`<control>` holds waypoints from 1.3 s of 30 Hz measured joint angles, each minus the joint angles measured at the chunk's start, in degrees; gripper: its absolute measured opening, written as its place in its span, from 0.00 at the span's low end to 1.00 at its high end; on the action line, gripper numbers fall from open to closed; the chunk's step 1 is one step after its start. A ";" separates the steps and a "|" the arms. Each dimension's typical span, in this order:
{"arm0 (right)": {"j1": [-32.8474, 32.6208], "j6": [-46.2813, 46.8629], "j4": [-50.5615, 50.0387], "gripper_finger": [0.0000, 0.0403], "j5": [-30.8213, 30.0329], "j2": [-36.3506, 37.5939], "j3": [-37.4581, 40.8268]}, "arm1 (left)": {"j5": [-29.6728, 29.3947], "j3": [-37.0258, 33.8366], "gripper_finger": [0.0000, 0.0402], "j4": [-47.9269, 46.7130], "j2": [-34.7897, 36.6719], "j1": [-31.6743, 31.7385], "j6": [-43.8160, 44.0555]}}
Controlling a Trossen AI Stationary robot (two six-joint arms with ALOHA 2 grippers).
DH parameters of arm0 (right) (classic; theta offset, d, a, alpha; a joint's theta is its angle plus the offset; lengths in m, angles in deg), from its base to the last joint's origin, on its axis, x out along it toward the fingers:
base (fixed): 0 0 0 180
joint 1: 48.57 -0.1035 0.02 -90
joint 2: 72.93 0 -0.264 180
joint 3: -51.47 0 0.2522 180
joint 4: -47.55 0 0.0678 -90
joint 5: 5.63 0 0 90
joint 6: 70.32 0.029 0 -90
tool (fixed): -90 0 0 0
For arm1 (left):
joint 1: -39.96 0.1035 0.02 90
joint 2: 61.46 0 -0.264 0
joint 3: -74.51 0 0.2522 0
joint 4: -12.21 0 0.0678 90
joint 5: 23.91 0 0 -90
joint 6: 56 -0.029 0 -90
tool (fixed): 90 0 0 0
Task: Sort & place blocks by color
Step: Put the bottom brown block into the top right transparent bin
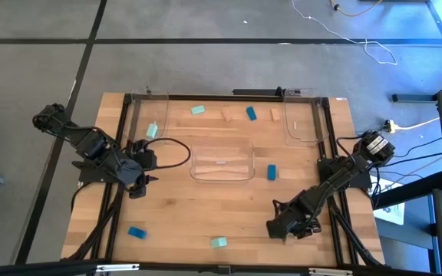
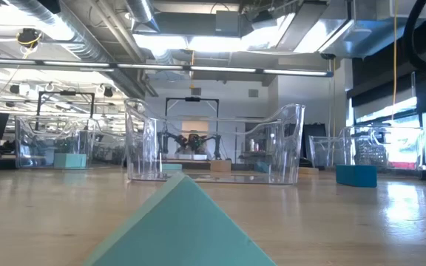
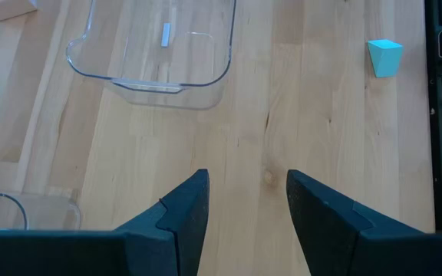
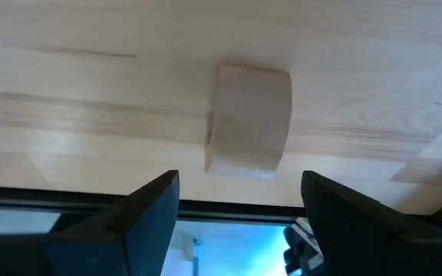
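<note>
wooden table (image 1: pixel 229 211) bare of sorted piles — blocks lie scattered from ten to seven o'clock, center tray (image 1: pixel 222 162) empty. my right gripper (image 4: pixel 240 203), at four o'clock, gapes over a tan block (image 4: pixel 248 119); left gripper (image 3: pixel 246 203) open — nearly everything remains.

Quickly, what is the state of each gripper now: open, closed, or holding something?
Left gripper: open, holding nothing, over bare table.
Right gripper: open, holding nothing, with a tan block just ahead of its jaws.
</note>
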 joint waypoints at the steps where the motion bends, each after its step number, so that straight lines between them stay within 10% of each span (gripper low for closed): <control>1: 0.01 0.04 0.00 0.68 -0.46 0.00 0.00 | 0.00 0.00 0.42 0.00 0.00 -0.01 0.00; 20: -0.28 -1.80 3.11 0.67 -0.49 -7.97 -0.24 | 1.50 0.00 0.42 0.00 0.00 -0.01 -0.02; 30: -0.28 -4.28 3.15 0.33 -0.44 -8.28 -0.22 | 1.53 0.00 0.42 0.00 0.00 0.00 -0.03; 39: -0.21 -8.89 2.28 0.33 -1.52 -8.31 -0.32 | 1.37 0.00 0.42 0.00 0.01 0.01 -0.07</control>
